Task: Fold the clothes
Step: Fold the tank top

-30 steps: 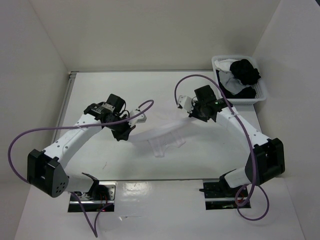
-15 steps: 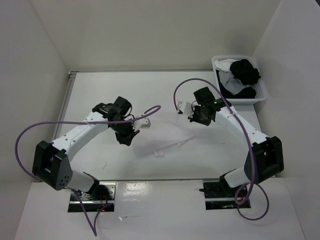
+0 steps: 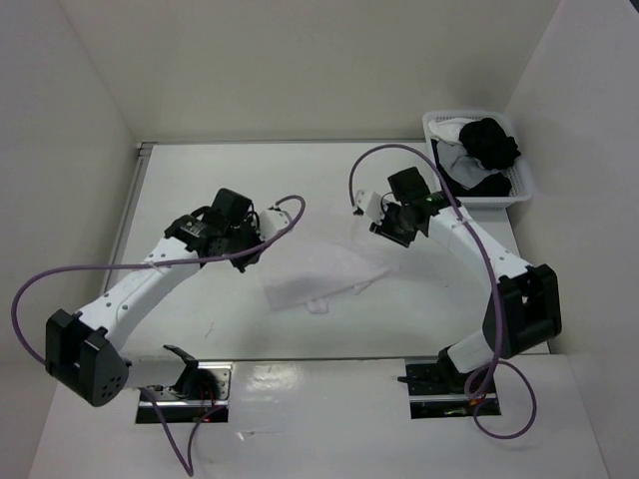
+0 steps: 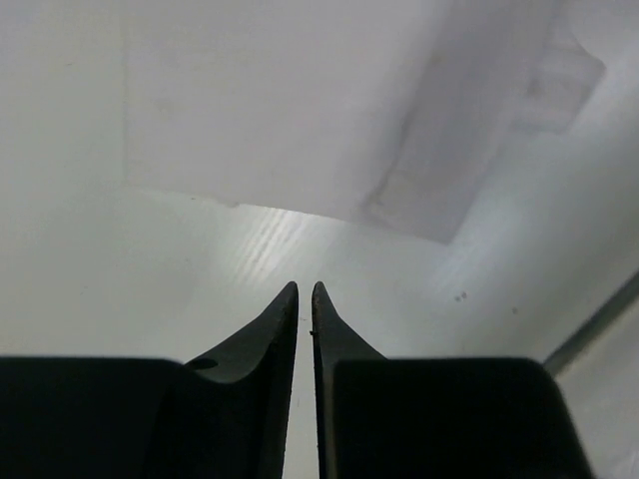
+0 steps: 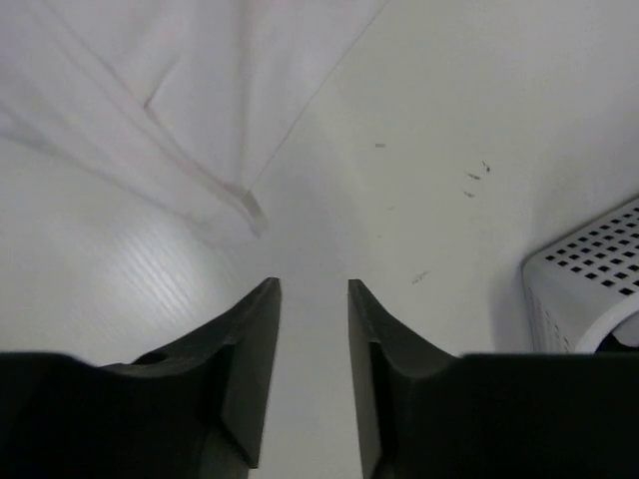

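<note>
The clothes (image 3: pixel 321 271), one plain white garment, lie loosely flattened on the table between the two arms. My left gripper (image 3: pixel 252 251) hovers at their left edge, its jaws parted by a narrow slit with nothing between them. In the left wrist view the clothes (image 4: pixel 300 110) lie ahead of the left gripper (image 4: pixel 306 287), apart from the tips. My right gripper (image 3: pixel 389 232) stands just beyond their upper right corner. From the right wrist, a seamed corner of the clothes (image 5: pixel 150 100) lies ahead and left of the right gripper (image 5: pixel 314 284), which is open and empty.
A white lattice basket (image 3: pixel 491 203) with dark and white garments (image 3: pixel 489 142) stands at the back right; its wall (image 5: pixel 584 289) shows close on the right in the right wrist view. White walls enclose the table (image 3: pixel 200 180) on the left, back and right.
Both grippers were shut on the garment, holding it up between them; the right one has opened, the left only by a slit. The garment has dropped and settled flat on the table.
</note>
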`<action>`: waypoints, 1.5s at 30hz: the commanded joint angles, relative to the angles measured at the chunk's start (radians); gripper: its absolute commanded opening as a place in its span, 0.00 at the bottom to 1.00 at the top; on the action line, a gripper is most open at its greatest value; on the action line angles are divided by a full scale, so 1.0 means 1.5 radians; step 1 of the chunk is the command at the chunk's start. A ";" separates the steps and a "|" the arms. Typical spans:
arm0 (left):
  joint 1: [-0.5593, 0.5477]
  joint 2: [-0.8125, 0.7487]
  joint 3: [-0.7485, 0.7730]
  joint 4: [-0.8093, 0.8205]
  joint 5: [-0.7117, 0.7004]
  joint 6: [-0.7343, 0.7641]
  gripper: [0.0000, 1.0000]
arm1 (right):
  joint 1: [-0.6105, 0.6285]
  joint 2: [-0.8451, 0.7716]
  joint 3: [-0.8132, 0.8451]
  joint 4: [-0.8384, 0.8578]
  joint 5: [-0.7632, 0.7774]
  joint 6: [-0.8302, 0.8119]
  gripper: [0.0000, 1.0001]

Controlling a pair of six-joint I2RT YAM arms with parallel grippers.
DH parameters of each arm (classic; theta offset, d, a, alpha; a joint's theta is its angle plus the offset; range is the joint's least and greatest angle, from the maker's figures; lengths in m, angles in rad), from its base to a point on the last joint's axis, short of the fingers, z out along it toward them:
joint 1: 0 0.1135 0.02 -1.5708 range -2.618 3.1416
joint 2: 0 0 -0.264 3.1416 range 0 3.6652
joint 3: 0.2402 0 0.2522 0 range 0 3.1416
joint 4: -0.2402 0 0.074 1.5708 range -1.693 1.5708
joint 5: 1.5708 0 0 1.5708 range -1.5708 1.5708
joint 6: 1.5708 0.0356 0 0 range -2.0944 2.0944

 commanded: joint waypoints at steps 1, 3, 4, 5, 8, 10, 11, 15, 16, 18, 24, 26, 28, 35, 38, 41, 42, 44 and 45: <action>0.019 -0.002 -0.016 0.131 -0.103 -0.092 0.17 | -0.023 0.087 0.062 0.107 -0.053 0.096 0.43; 0.026 0.018 -0.033 0.156 -0.140 -0.108 0.17 | -0.023 0.129 0.102 0.125 -0.068 0.152 0.45; 0.035 0.025 -0.051 0.185 -0.151 -0.118 0.17 | -0.023 0.149 0.113 0.137 -0.068 0.167 0.48; 0.041 0.032 -0.062 0.201 -0.165 -0.118 0.15 | -0.023 0.180 0.122 0.147 -0.079 0.181 0.48; 0.047 0.072 -0.083 0.251 -0.209 -0.126 0.11 | -0.023 0.215 0.139 0.193 -0.079 0.214 0.50; 0.047 0.126 -0.068 0.252 -0.224 -0.126 0.04 | -0.023 0.245 0.163 0.206 -0.079 0.229 0.50; 0.063 0.162 -0.056 0.252 -0.230 -0.132 0.02 | -0.023 0.254 0.169 0.212 -0.079 0.229 0.50; 0.100 0.221 0.002 0.261 -0.204 -0.132 0.00 | -0.023 0.294 0.205 0.228 -0.079 0.256 0.50; 0.106 0.230 0.021 0.261 -0.193 -0.132 0.03 | -0.023 0.294 0.215 0.236 -0.079 0.256 0.50; 0.129 0.258 0.042 0.267 -0.179 -0.138 0.07 | -0.023 0.309 0.226 0.247 -0.072 0.262 0.51; 0.159 0.335 0.081 0.259 -0.147 -0.160 0.08 | -0.023 0.371 0.281 0.253 -0.072 0.268 0.53; 0.159 0.355 0.081 0.259 -0.141 -0.166 0.08 | -0.023 0.395 0.289 0.253 -0.072 0.274 0.53; 0.159 0.373 0.081 0.259 -0.125 -0.173 0.08 | -0.023 0.414 0.305 0.253 -0.072 0.274 0.53; 0.159 0.419 0.101 0.233 -0.092 -0.173 0.08 | -0.023 0.445 0.324 0.246 -0.086 0.268 0.53; 0.166 0.435 0.107 0.233 -0.092 -0.173 0.08 | -0.023 0.464 0.337 0.240 -0.098 0.268 0.53; 0.172 0.460 0.122 0.233 -0.092 -0.173 0.05 | -0.023 0.490 0.352 0.233 -0.105 0.268 0.53; 0.179 0.474 0.131 0.233 -0.092 -0.173 0.05 | -0.023 0.490 0.352 0.233 -0.105 0.268 0.52; 0.185 0.488 0.148 0.239 -0.092 -0.179 0.03 | -0.017 0.497 0.359 0.233 -0.105 0.268 0.45; 0.185 0.502 0.155 0.239 -0.092 -0.179 0.02 | -0.017 0.504 0.359 0.233 -0.099 0.274 0.41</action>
